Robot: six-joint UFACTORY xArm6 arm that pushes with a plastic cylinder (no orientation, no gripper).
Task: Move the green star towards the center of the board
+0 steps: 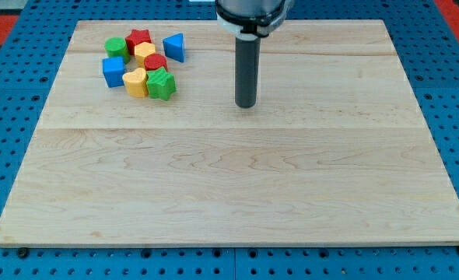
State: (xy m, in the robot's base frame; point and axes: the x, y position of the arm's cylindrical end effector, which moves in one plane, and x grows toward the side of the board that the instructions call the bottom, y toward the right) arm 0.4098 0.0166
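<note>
— Where do we stand?

— Our rod hangs straight down over the board, toward its top edge and a little right of midline. My tip sits on bare wood, touching nothing. We carry no claw, so nothing opens or shuts, and we hold nothing.

— And the star?

— The green star lies well to the tip's left, at about the same height in the view, the nearest block to us. It forms the lower right end of a cluster near the board's top left corner.

— What crowds it?

— A yellow block presses against its left side; a red block sits just above it. Farther up come a second yellow block and a red star. A blue triangle stands at the cluster's right, toward the top edge. On the far left sit a green block and, below it, a blue cube.

— Around the board?

— Blue pegboard.
</note>
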